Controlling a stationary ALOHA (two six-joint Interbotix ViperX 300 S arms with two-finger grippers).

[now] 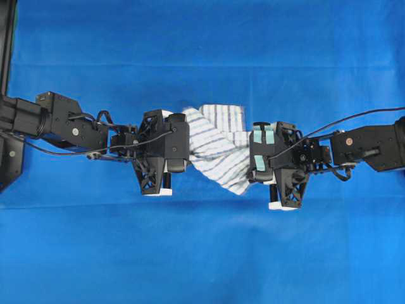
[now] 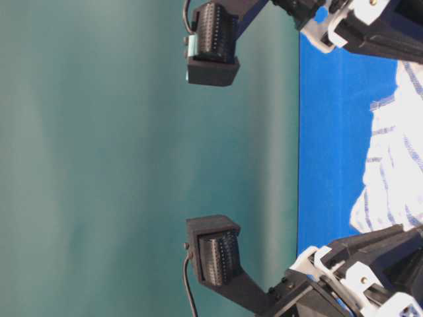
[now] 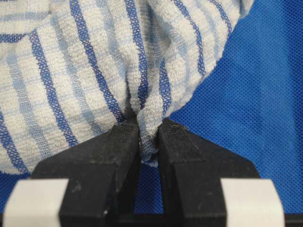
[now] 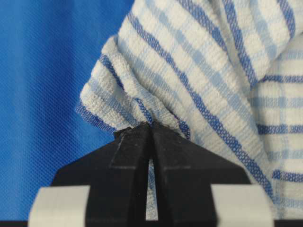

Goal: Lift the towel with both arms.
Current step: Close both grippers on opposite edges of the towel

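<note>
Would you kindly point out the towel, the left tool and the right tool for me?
towel [image 1: 212, 152]: overhead view, striped middle between the arms.
left tool [image 3: 148, 135]: left wrist view, between tips pinching a fold.
right tool [image 4: 150, 130]: right wrist view, between tips shut on the edge.

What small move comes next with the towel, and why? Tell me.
Probably raise both arms together. The left gripper and right gripper are each pinched shut on a fold of the towel, which still seems to lie on the blue cloth.
</note>
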